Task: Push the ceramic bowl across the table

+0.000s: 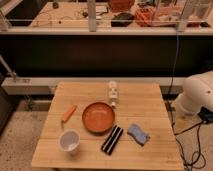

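Sitting on light wooden surface (pixel 145 107): round orange-brown glazed ceramic bowl (pixel 98 117)
Gripper: in frame, at end of white arm (pixel 197 95); jaws can't tell

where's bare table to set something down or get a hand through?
Free: back-right table, between the white bottle and the right edge, behind the blue cloth; back-left corner, behind the orange stick. Crowded: around the bowl, with the cup and black bar close by. The gripper is in view at the end of the white arm, right of the table.

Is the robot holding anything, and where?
Nothing on the table is held; the ceramic bowl sits free. The gripper is in view at the end of the white arm, empty; whether its jaws are open or closed can't be told.
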You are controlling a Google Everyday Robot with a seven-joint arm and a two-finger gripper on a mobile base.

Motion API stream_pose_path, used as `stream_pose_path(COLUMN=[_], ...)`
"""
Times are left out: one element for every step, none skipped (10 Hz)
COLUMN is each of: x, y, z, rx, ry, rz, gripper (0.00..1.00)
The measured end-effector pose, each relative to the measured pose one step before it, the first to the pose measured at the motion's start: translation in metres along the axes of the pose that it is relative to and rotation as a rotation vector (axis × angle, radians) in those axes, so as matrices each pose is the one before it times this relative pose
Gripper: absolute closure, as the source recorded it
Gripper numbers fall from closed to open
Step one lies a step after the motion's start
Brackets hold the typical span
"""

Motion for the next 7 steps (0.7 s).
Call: stream_pose_path(x=[-0.00005,0.00002,-0.00003,-0.00230,-0.00565,-0.01588,-0.01785], y=[-0.00006,0.00002,-0.00002,0.00035,-0.00025,0.00029,0.00025], z=[-0.00005,0.00002,-0.00003,-0.00075,-0.00024,-0.00060,-0.00133], rx=[0.00015,-0.00002,0.00008,0.00128,0.00095,0.00135,0.00317], ry=[-0.00002,0.00000,0.00003,0.00053,0.00053,-0.00061,-0.00022], rz=[-0.00004,-0.00004,0.00003,-0.00282,-0.00627,-0.01216,-0.01210], gripper=[0.20,0.20,0.20,0.20,0.20,0.20,0.20])
